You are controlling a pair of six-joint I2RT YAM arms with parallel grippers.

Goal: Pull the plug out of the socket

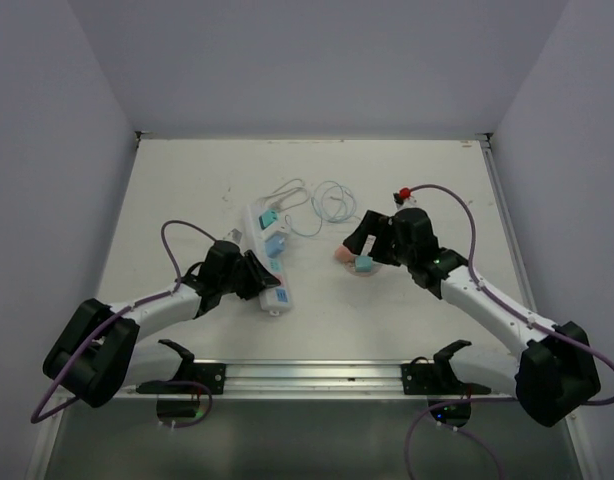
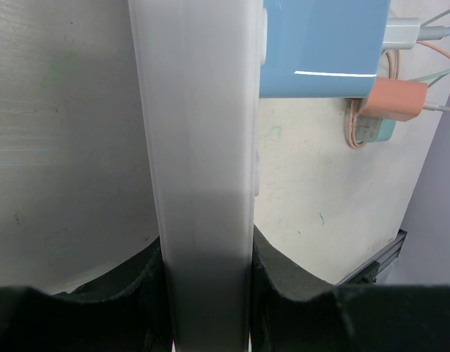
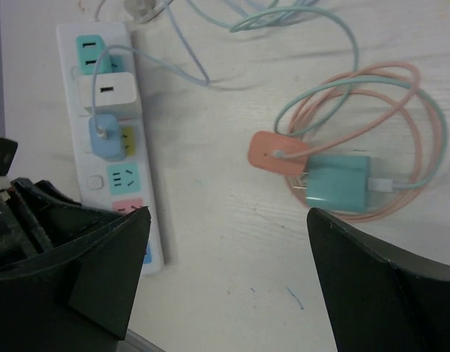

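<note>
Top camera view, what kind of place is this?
Probably a robot lab test cell: a bare white table boxed in by plain wall panels, a left arm and right arm bolted to a metal rail, and a power strip as a prop.

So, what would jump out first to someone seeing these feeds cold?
The white power strip left of centre, clamped toward its near end by the left tool, with a blue plug and a white plug seated in it. To its right, a teal plug and an orange plug lie loose on the table among coiled pink cable, close by the wide-open right tool.
</note>
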